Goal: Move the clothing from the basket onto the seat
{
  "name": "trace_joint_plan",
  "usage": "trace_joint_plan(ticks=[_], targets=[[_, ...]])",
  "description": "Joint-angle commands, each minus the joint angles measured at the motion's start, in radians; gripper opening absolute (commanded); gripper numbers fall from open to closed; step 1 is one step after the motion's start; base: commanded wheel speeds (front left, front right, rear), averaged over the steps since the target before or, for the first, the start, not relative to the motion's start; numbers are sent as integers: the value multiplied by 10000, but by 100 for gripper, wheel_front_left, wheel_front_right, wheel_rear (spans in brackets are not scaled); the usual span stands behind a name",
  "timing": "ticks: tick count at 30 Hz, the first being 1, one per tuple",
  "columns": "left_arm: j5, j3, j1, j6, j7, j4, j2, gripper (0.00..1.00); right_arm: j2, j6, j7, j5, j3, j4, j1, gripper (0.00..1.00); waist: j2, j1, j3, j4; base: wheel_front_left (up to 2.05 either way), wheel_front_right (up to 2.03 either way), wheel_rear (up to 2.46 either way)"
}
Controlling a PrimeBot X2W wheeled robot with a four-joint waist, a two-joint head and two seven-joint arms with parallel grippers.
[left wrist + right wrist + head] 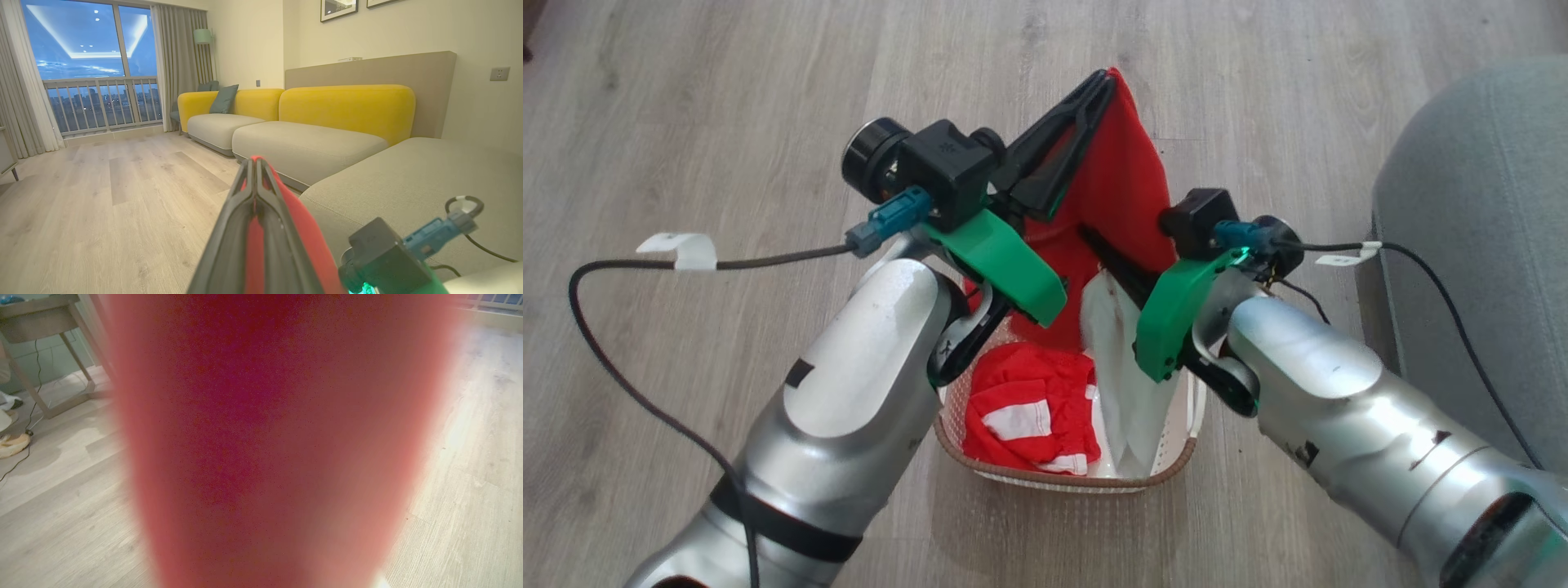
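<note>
Mid-lift: left gripper (1107, 77) was clamped on the bright red fabric garment (1119, 171), up at 12 o'clock over the cream perforated plastic basket (1062, 482). Right gripper (1086, 233) looked pinched shut on its lower edge. Next move, I reckoned, called for swinging it to the grey-green upholstered seat (1486, 204) at 3 o'clock.

hanging garment (1123, 163): red | basket garment (1025, 416): red, white patches | basket (1062, 482): cream, brown rim | seat (1478, 204): grey-green
</note>
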Motion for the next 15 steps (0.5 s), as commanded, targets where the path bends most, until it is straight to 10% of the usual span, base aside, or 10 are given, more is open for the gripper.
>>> trace_joint_plan(ticks=[1,2,15], targets=[[6,421,-463,-9,-51,-242,111,57,23,-2,-133,34,-257,-378,-262,0,0,0,-2,-67,0,0,0],[16,439,-447,-9,-51,-234,111,100,-9,-2,-134,6,-333,-444,-220,0,0,0,0,-108,0,0,0],[151,647,29,-9,-51,480,271,100,-352,-2,-136,-691,-1822,-1189,374,0,0,0,75,-1229,0,0,0]])
